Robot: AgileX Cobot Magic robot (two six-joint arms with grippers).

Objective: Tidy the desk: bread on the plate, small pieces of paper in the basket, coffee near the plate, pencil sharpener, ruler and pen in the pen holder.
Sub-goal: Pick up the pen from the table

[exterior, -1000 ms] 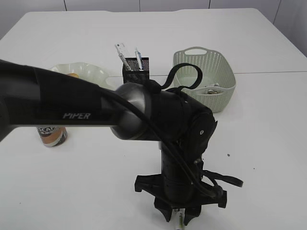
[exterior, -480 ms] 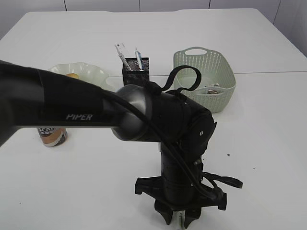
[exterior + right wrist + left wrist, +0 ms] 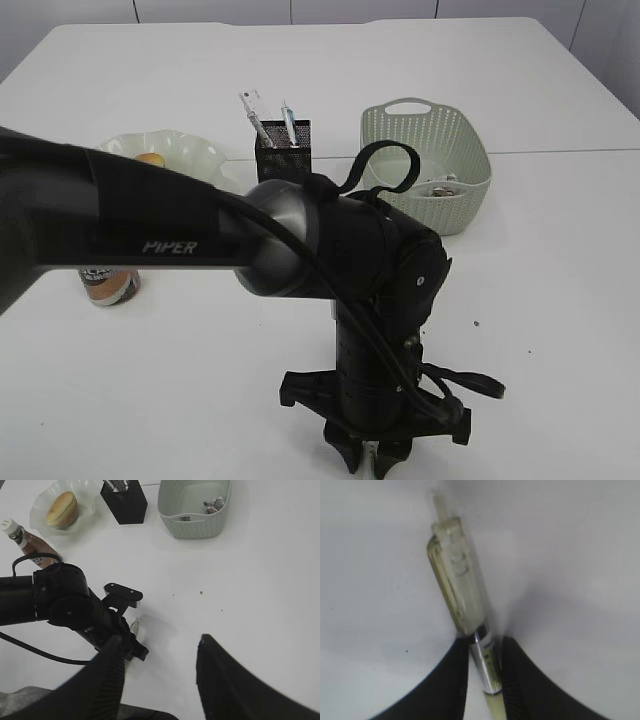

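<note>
Left arm (image 3: 200, 235) blocked the exterior view; both wrist views showed left gripper (image 3: 485, 665) clamped on pen (image 3: 465, 610). Right gripper (image 3: 157, 680) stood apart, empty.

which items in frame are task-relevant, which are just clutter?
Task items: pen between the left tool's fingers, pen holder, bread on plate, coffee bottle, basket with paper scraps.

Not part of it: small dark specks on the table; right tool, holding nothing.
</note>
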